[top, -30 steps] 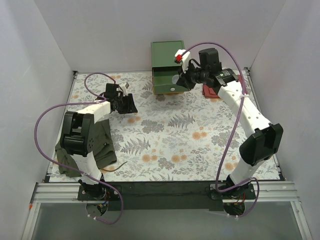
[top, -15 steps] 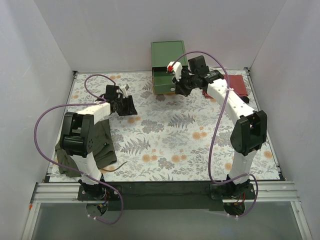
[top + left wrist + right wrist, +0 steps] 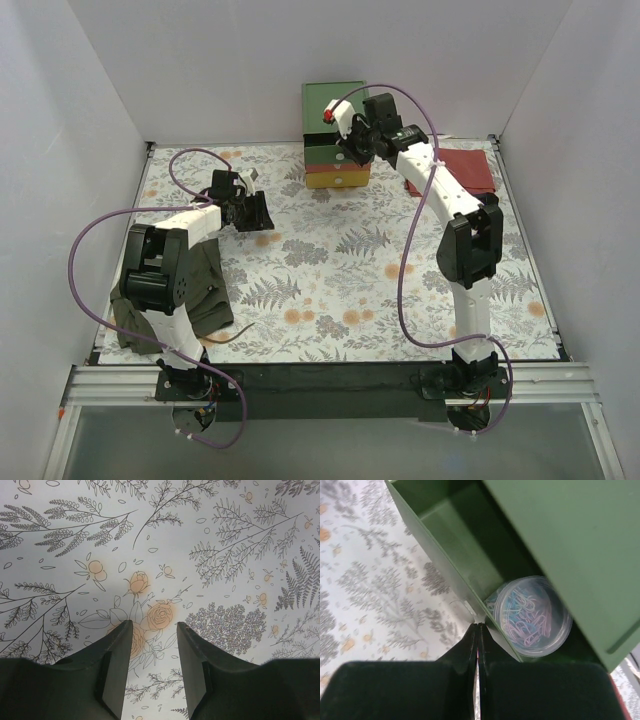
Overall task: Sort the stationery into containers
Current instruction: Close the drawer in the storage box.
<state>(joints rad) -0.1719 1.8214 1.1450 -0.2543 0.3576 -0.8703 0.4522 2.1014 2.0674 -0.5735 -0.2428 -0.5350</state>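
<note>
The cube-shaped drawer box [image 3: 335,105] stands at the back centre, with green, salmon-red [image 3: 335,167] and yellow [image 3: 335,181] layers. In the right wrist view the green top drawer [image 3: 455,540] is partly out and holds a clear round dish of pink and blue paper clips [image 3: 532,615]. My right gripper [image 3: 346,152] [image 3: 479,626] is shut, its tips against the drawer's front edge beside the small white knob [image 3: 468,607]. My left gripper [image 3: 258,212] [image 3: 152,625] is open and empty over the floral mat. Pens, markers and the tape roll are out of view.
A folded red cloth [image 3: 466,170] lies right of the box. An olive-green cloth [image 3: 205,290] lies by the left arm's base. White walls close in the floral mat [image 3: 350,280] on three sides.
The green drawer, pulled far out a second ago, has slid back toward the box. My right arm has moved left and back with it. The left arm has not moved.
</note>
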